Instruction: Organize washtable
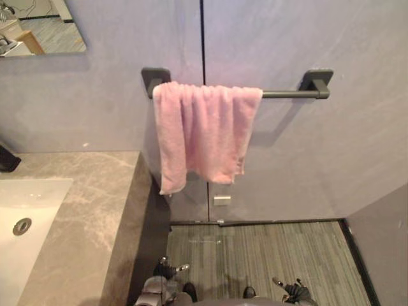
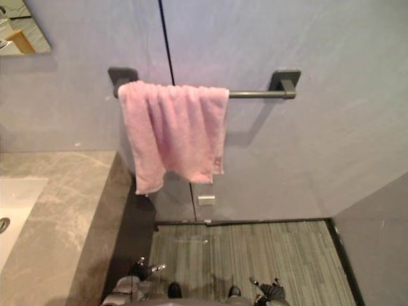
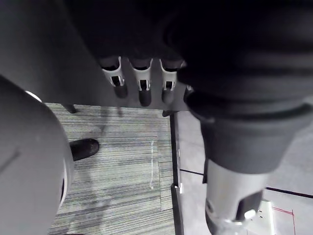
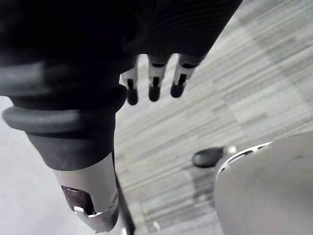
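Towel (image 1: 204,134) draped over rail (image 1: 287,94), presumably to dry, far above my left hand (image 3: 142,83) and right hand (image 4: 155,78), both slack-fingered, empty.

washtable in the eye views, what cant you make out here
- Sink: cut by the left eye view's left and bottom edges.
- Dark fixture behind it: mostly past the left edge, kind unclear.
- Towel bar: left stretch hidden under the pink towel.
- Mirror: cropped at the top-left corner.
- Small wall plate below the towel: too small to identify.
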